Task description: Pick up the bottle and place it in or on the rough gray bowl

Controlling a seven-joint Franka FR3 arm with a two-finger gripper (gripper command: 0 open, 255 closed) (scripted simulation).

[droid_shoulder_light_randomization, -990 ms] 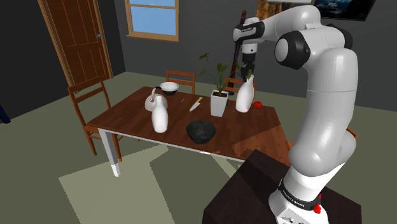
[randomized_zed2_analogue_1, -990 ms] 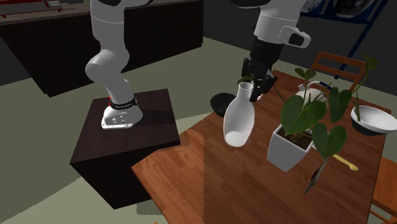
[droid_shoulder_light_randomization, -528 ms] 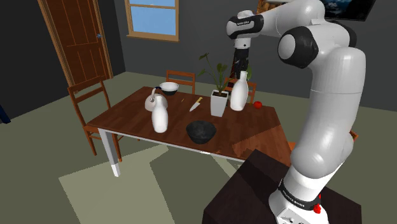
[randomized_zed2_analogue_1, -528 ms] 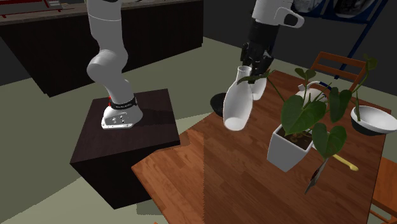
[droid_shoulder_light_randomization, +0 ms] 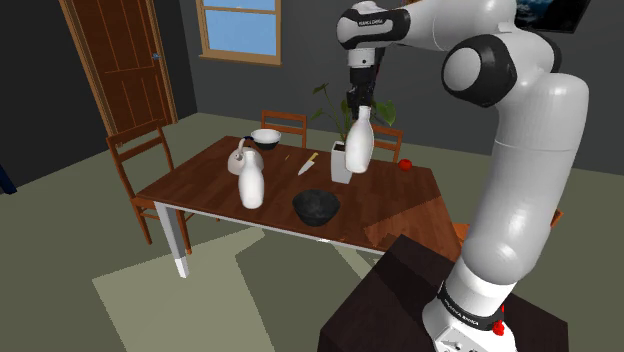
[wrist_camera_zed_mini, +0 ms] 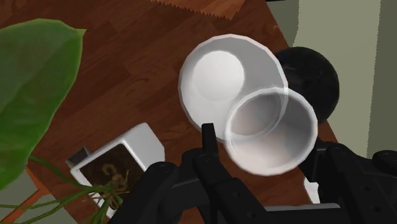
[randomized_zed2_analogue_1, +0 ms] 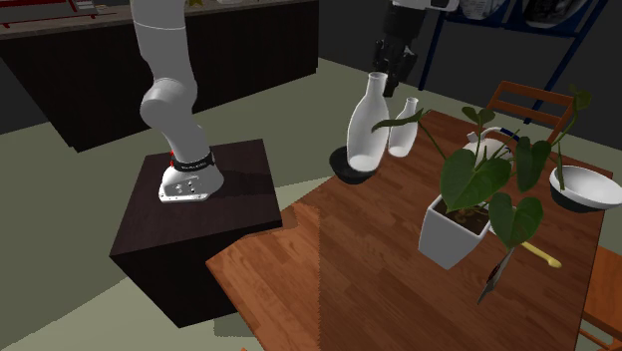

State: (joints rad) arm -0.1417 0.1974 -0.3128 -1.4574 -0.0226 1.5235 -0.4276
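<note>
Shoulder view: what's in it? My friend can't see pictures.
A black gripper holds a white bottle by its top, in the air over a wooden table, in front of a potted plant. A dark bowl sits on the table nearer the camera, beside a second bottle.

In the second exterior view the bottle (randomized_zed2_analogue_1: 366, 125) is covering part of the dark bowl (randomized_zed2_analogue_1: 349, 176) near the surface's (randomized_zed2_analogue_1: 329, 279) stand-side edge, plant leaves (randomized_zed2_analogue_1: 468, 175) are hiding most of the white kettle (randomized_zed2_analogue_1: 498, 150), and the picture's right edge is cutting off the white bowl (randomized_zed2_analogue_1: 581, 187). In the shoulder view the bottle is masking part of the white pot (droid_shoulder_light_randomization: 338, 168), and a small red thing (droid_shoulder_light_randomization: 404, 164) at the surface's far edge is showing too small to name.
</note>
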